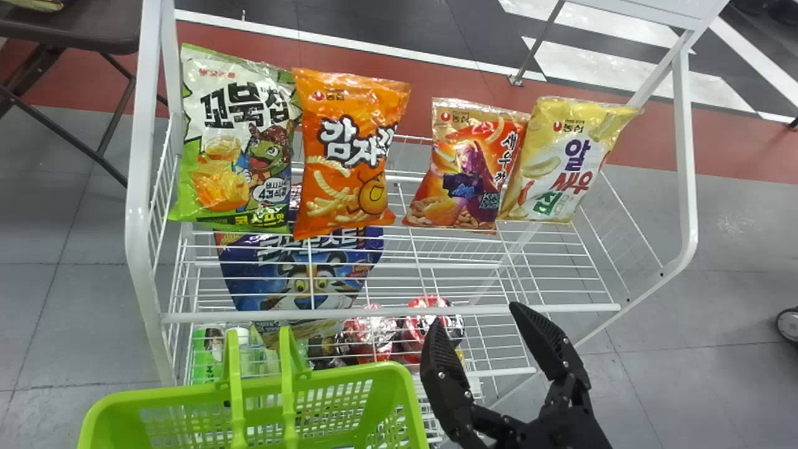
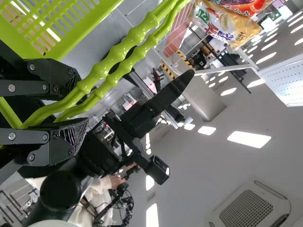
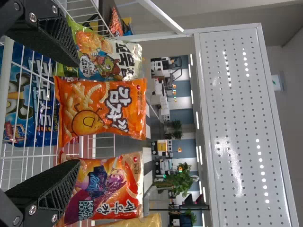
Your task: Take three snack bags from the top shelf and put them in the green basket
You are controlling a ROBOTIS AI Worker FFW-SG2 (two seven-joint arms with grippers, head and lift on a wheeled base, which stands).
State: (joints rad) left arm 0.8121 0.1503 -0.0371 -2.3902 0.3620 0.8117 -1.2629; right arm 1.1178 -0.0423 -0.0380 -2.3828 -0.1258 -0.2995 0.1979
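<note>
My right gripper is open with nothing held, in front of the top shelf's front rail. In the right wrist view the same gripper has its fingers spread before the orange snack bag and the red-orange snack bag. On the top shelf stand a green-white bag, the orange bag, the red-orange bag and a yellow-white bag. The green basket is at the lower left. My left gripper is shut on its handles.
The white wire rack's front rail runs between the basket and the bags. A blue bag and red packages are on a lower level. White posts bound the rack's sides, and a dark chair stands at the far left.
</note>
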